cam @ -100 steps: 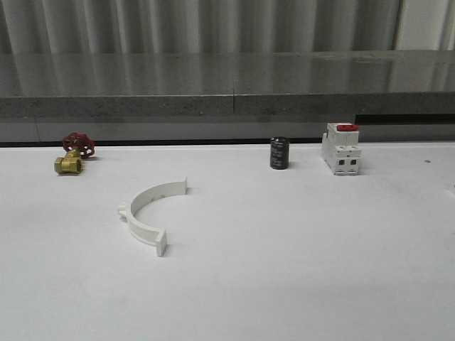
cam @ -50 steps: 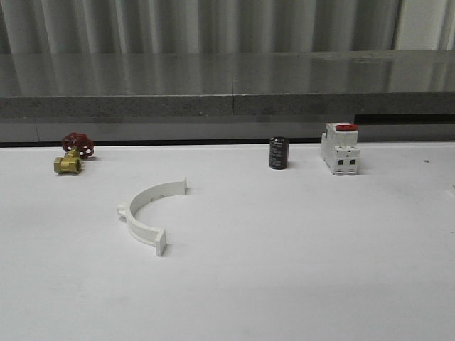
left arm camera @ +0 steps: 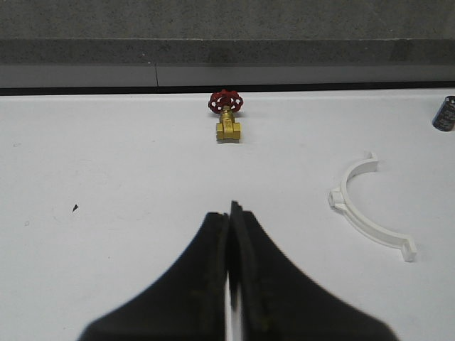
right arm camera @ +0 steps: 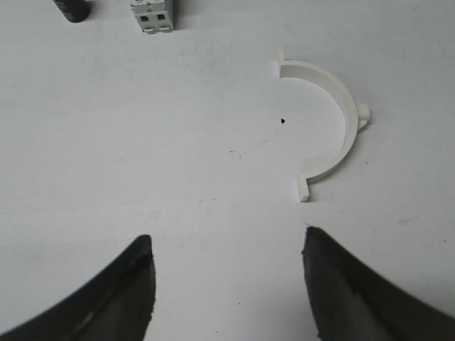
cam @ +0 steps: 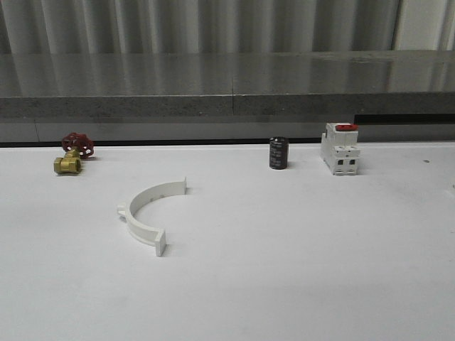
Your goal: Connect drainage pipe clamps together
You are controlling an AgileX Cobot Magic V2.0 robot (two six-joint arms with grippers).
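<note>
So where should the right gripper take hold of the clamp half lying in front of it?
Probably mid-arc, coming straight down. That clamp half lies flat on the table, so only its thin wall offers opposing faces. The open right gripper could straddle the wall near the small outer lug, leaving both end tabs free for mating.

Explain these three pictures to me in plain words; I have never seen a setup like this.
This is a two-armed robot at a white table. One picture looks forward over the table; the other two come from cameras on each wrist, so the dark shapes are gripper fingers. The left gripper is shut and empty; the right gripper is open and empty. On the table lie one white half-ring clamp, a second half-ring seen from the right wrist, a brass valve with a red handle, a black cylinder and a white switch with a red top.
</note>
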